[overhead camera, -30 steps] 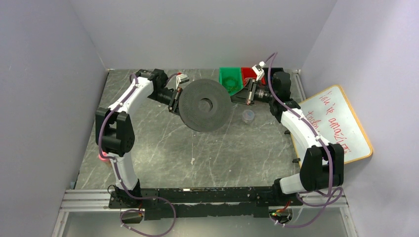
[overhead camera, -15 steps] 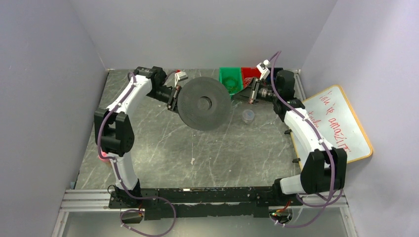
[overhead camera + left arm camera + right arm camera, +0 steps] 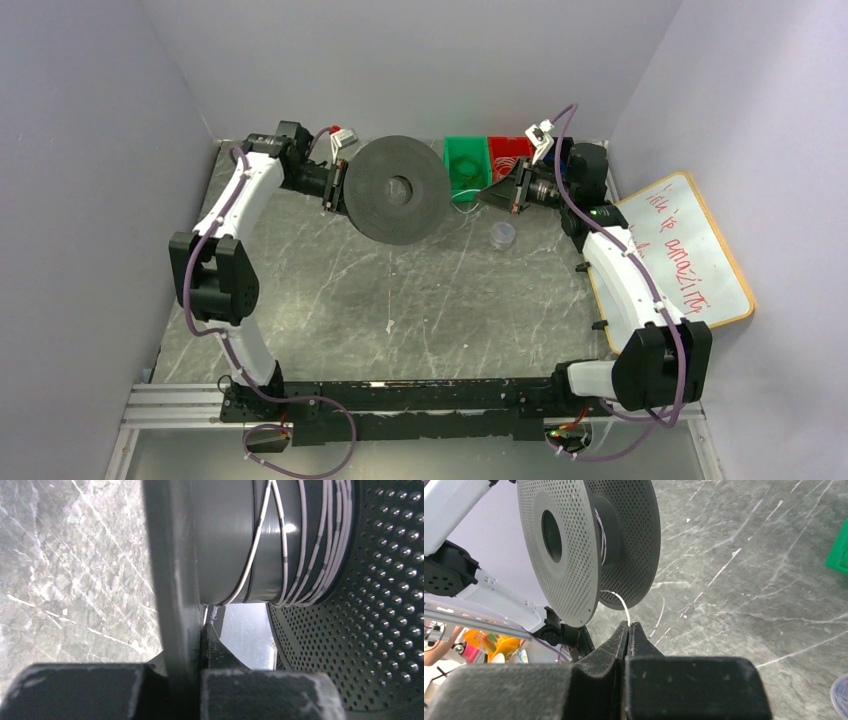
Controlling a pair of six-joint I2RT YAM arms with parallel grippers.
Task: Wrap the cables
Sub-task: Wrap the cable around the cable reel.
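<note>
Grey marbled table (image 3: 400,300) below: upper centre, my left hand (image 3: 335,187) clamps the black perforated spool (image 3: 397,190), a few turns of thin white wire (image 3: 300,540) wound on; my right hand (image 3: 629,626) pinches the tail, not yet wrapped.

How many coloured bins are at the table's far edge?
3: a green bin right of the black spool, a red bin just right of it, and a dark blue bin right of that, partly behind the right arm. The right arm may hide more.

Grey marbled table (image 3: 400,300), green bin (image 3: 463,160), clear container (image 3: 503,236)
</note>
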